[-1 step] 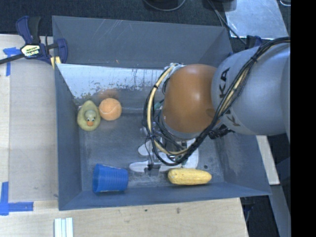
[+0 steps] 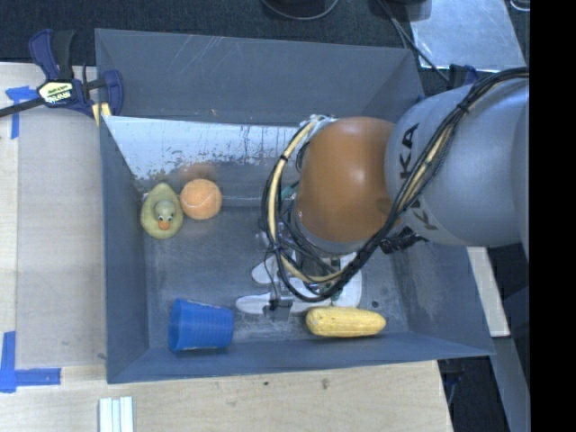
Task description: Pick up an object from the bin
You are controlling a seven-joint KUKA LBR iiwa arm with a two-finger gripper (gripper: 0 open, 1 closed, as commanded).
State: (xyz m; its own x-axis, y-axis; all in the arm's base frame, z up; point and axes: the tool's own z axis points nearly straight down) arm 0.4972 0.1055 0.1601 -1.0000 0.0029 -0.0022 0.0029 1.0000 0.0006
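Bin [image 2: 124, 241], left to right. Yellow duck [image 2: 162, 213] by the back wall, orange ball [image 2: 201, 199] touching it. Blue cup [image 2: 200, 326] on its side at front. End effector [image 2: 277, 302] low at front centre, over a white thing [image 2: 251, 303]; I cannot tell whether it is spread or closed. Yellow corn cob [image 2: 346, 322] just right of it.

Beyond, a dark floor [image 2: 180, 7], perhaps matting.
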